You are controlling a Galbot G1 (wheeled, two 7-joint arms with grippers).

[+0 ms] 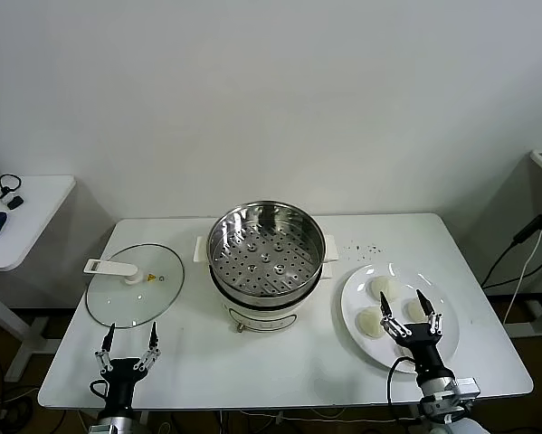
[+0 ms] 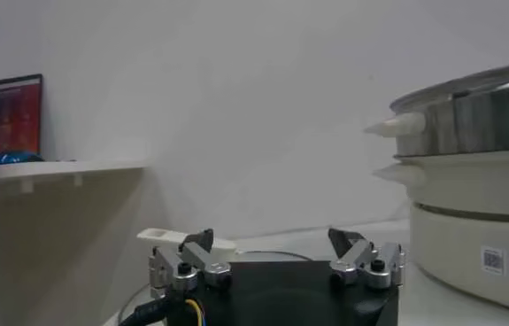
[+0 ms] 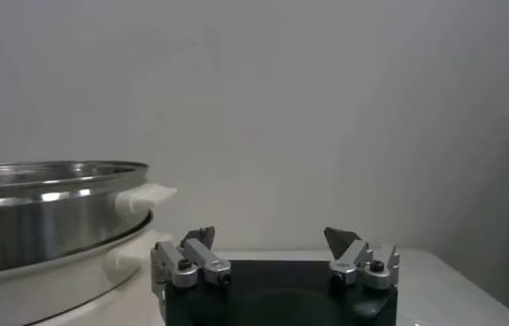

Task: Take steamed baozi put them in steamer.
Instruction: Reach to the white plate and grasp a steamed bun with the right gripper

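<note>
Head view, right fingers: we see the right gripper (image 1: 411, 316) with its fingers spread wide and nothing between them, poised over the near part of the plate (image 1: 440, 348).
Head view, left fingers: the left gripper (image 1: 128, 341) is likewise spread and empty, at the table's near edge, just short of the glass lid (image 1: 135, 285).
Steamed baozi: we count three plainly on the plate, one (image 1: 370, 322) just left of the right fingers, one (image 1: 382, 288) beyond them, one (image 1: 416, 309) between the fingertips; whether more lie under the gripper we cannot tell.
Steamer: one steamer (image 1: 265, 257), well ahead and to the left of the right fingers, its perforated tray holding no buns.
Right wrist view: we see the right gripper (image 3: 273, 239) open, with the steamer (image 3: 55, 232) off to one side; the plate and buns do not show here.
Left wrist view: the left gripper (image 2: 275, 240) is open, the lid's white handle (image 2: 170, 236) is just past one fingertip, and the steamer (image 2: 475, 199) is beyond the other.
Arm pose: both wrists come up from the near table edge, fingers pointing away from us.
Table: one white table (image 1: 252, 362) carries it all.
</note>
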